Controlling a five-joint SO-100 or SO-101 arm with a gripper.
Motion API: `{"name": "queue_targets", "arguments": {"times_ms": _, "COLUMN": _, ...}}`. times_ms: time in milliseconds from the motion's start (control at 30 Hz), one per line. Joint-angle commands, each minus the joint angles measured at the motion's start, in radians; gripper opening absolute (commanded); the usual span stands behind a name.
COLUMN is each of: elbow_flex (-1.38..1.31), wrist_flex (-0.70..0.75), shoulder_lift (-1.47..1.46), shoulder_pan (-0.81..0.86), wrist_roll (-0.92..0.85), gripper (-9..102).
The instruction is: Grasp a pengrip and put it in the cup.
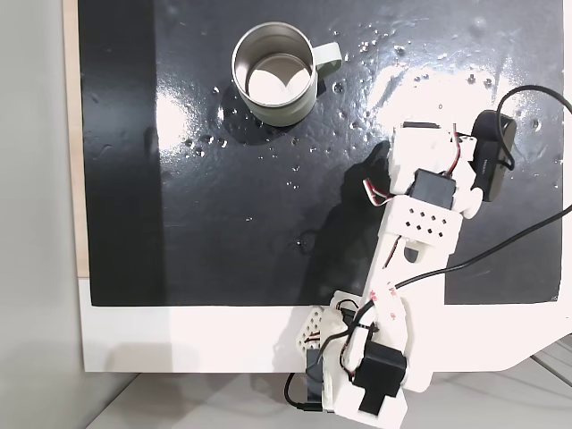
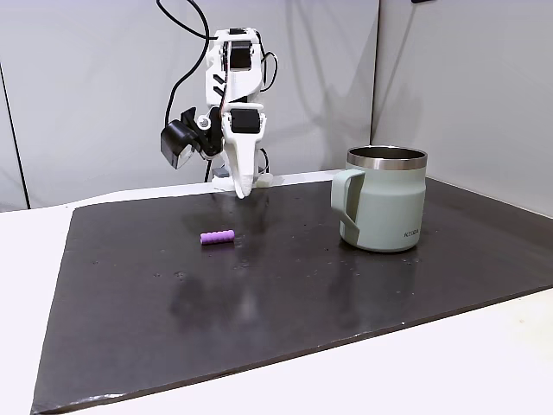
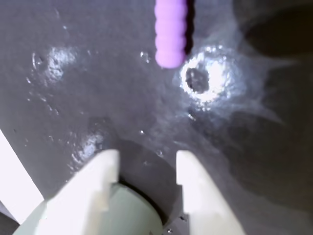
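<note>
On dark mat, pengrip flat, crosswise

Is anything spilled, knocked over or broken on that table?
Nothing stands out. The cup stands upright on the dark mat, the purple pengrip lies flat and apart from it, and the gripper hangs open above the mat. The mat's shiny spots look like glare.

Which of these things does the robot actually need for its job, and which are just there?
Needed for the job:
- pengrip, lying on the mat, not yet picked up
- cup, standing upright
- the robot's hand, open above the mat

Just there:
- black mat
- white table
- black cable beside the arm
</note>
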Motion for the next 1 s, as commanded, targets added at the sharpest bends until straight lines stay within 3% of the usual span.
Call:
{"name": "queue_targets", "arguments": {"times_ms": 0, "elbow_flex": -0.156, "wrist_flex": 0.063, "shoulder_lift": -0.054, "shoulder_pan": 0.035, "wrist_roll": -0.044, "gripper": 24}}
{"name": "queue_targets", "arguments": {"times_ms": 667, "elbow_flex": -0.54, "wrist_flex": 0.249, "shoulder_lift": -0.523, "shoulder_pan": 0.124, "wrist_roll": -0.193, "gripper": 24}}
{"name": "queue_targets", "arguments": {"times_ms": 733, "elbow_flex": -0.543, "wrist_flex": 0.255, "shoulder_lift": -0.54, "shoulder_pan": 0.121, "wrist_roll": -0.196, "gripper": 21}}
{"name": "queue_targets", "arguments": {"times_ms": 833, "elbow_flex": -0.543, "wrist_flex": 0.276, "shoulder_lift": -0.555, "shoulder_pan": 0.114, "wrist_roll": -0.193, "gripper": 0}}
{"name": "queue_targets", "arguments": {"times_ms": 967, "elbow_flex": -0.541, "wrist_flex": 0.334, "shoulder_lift": -0.537, "shoulder_pan": 0.104, "wrist_roll": -0.141, "gripper": 0}}
